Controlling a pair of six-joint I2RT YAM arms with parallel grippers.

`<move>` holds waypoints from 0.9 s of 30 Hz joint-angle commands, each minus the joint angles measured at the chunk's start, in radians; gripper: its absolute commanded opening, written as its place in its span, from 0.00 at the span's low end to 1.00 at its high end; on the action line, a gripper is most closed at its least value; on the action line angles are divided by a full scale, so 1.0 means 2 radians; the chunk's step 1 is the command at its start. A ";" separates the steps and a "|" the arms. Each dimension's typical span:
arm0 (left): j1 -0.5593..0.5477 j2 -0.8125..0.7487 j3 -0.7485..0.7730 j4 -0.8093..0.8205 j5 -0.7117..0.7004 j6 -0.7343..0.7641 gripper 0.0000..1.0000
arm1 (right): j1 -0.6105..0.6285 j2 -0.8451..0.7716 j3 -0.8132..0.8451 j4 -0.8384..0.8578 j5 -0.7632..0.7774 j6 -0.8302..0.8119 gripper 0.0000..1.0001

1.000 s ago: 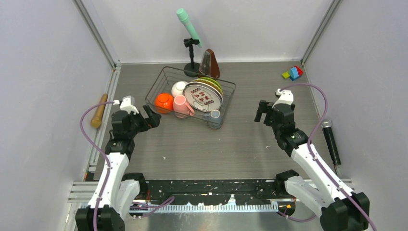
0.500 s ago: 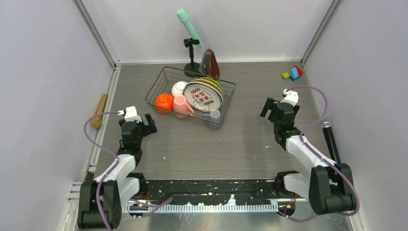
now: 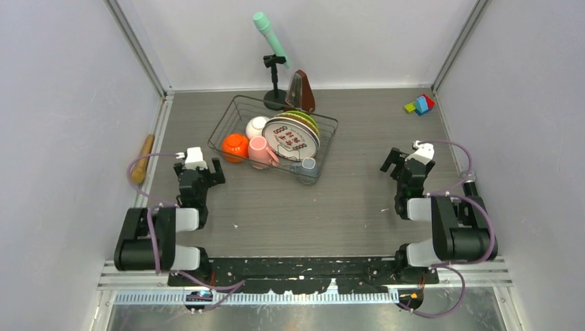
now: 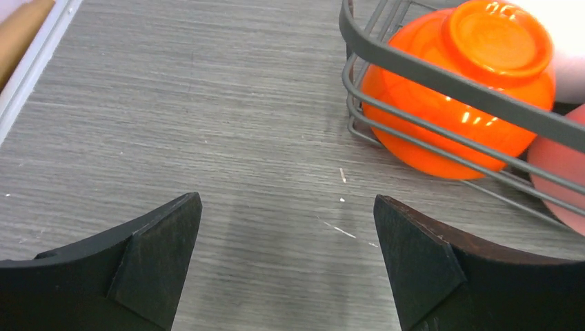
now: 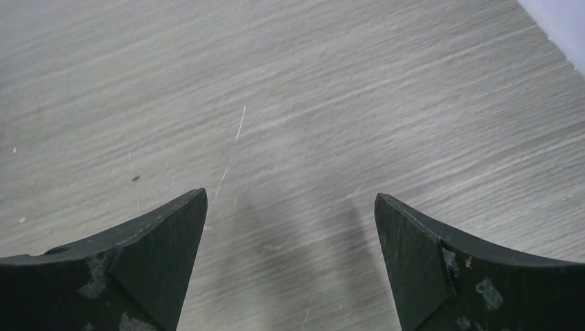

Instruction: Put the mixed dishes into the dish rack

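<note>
The dish rack (image 3: 222,123) stands at the middle back. In it are the orange-red bowl (image 3: 235,147), white bowl (image 3: 256,126), pink mug (image 3: 261,152), small grey-blue mug (image 3: 308,165), and, on edge, the white teal-rimmed plate (image 3: 291,139), with the tan plate and the lime-green plate (image 3: 305,116) behind it. My left gripper (image 3: 207,168) is open and empty, low over the table just left of the rack. The left wrist view shows it (image 4: 286,207) near the rack wire (image 4: 441,79), the orange-red bowl (image 4: 476,83) and the pink mug (image 4: 562,186). My right gripper (image 3: 398,161) (image 5: 290,203) is open and empty over bare table.
A wooden rolling pin (image 3: 143,158) lies by the left rail. A green microphone on a stand (image 3: 272,41) and a brown metronome (image 3: 301,93) stand behind the rack. Toy blocks (image 3: 420,104) sit at the back right. A black microphone (image 3: 474,200) lies along the right wall.
Both arms have swung forward, and both grippers have moved forward and down toward the table. Both stay open. The dishes in the rack have not moved.
</note>
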 commanded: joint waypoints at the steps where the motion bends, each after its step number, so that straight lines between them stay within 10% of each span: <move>1: -0.002 0.106 -0.001 0.186 -0.008 0.008 1.00 | -0.009 0.064 0.002 0.125 0.014 0.006 0.98; 11: -0.002 0.107 0.078 0.032 0.042 0.028 1.00 | -0.009 0.078 0.040 0.067 -0.019 -0.009 1.00; 27: -0.002 0.111 0.083 0.029 0.062 0.033 1.00 | -0.009 0.080 0.039 0.072 -0.020 -0.009 1.00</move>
